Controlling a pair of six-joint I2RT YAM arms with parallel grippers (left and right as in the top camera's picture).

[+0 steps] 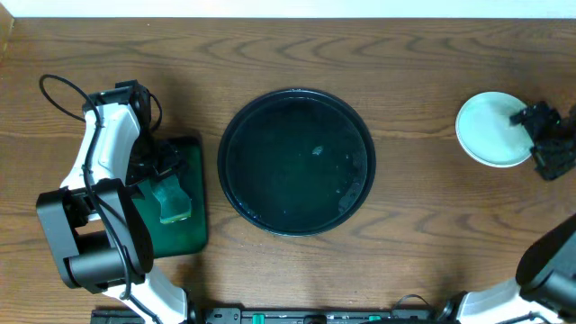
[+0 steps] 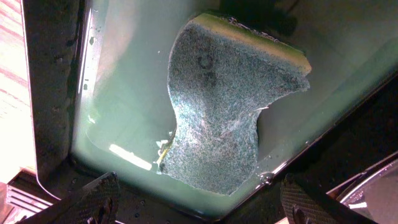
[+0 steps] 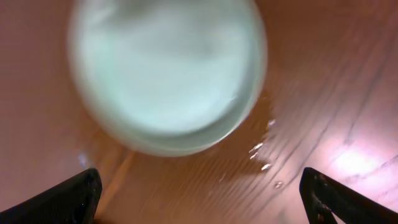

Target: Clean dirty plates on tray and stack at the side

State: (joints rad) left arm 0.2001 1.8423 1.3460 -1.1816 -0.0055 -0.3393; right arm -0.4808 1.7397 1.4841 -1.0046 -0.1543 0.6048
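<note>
Plate [image 1: 487,131] lies just ahead of my right claw [image 3: 199,186], jaws wide apart, empty; stiff, wet-slick, breakable I judge, so pinch its rim.

Soft, even light falls from above in the overhead view: the table [image 1: 405,261] shows clear grain, the round black tray [image 1: 222,162] carries faint pale glints, and a strip along the top edge is blown out white. In the left wrist view the sponge [image 2: 217,106] is sharp, a glare streak lies on the green tray [image 2: 124,68], and the wood at left is overexposed. The right wrist view is warm-tinted and blurred, the plate [image 3: 168,68] smeared, with specks glittering on wet wood.
</note>
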